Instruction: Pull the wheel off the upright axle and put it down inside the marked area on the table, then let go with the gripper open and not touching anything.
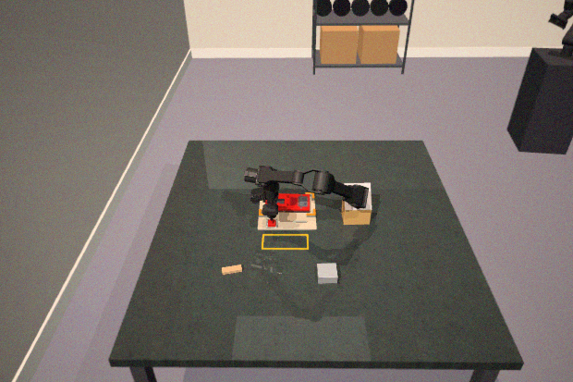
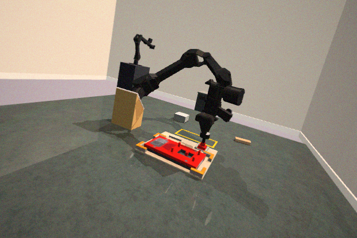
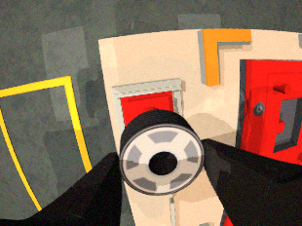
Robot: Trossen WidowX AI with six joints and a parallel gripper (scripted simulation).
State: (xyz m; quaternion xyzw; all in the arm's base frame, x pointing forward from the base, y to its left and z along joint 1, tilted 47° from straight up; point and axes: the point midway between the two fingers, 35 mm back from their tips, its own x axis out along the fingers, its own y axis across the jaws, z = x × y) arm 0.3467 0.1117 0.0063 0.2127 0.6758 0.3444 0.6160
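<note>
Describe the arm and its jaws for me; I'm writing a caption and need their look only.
The arm is matte black throughout, built of chunky, angular links joined by rounded cylindrical joints. A blocky housing sits at the wrist. The gripper ends in two broad, plain black jaws that taper toward their tips. No cables, markings or coloured trim are visible. Its base is a tan box.
</note>
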